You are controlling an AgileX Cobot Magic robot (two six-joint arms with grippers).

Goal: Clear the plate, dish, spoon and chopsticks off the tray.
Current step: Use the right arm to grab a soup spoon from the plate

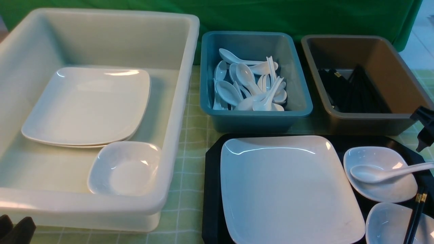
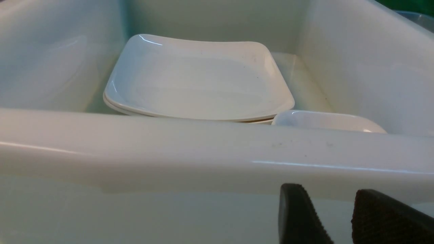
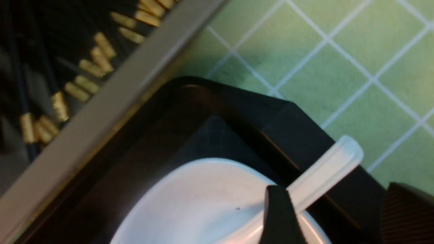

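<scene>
1 spoon [image 1: 368, 173] rests in dish [image 1: 390, 191].

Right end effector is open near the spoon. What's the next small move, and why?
Probably nudge the right end effector sideways to centre on the spoon handle before closing. Its jaws stand open, and the handle, jutting from the small dish over the tray rim, crosses by one finger.

A stack of white square plates [image 2: 200, 81] lies inside a big white tub [image 2: 217, 152], with a small white dish [image 2: 325, 121] just beside it at its four o'clock. The left gripper [image 2: 339, 218] hangs outside the tub's near wall, black fingers [image 2: 298, 217] apart.
</scene>
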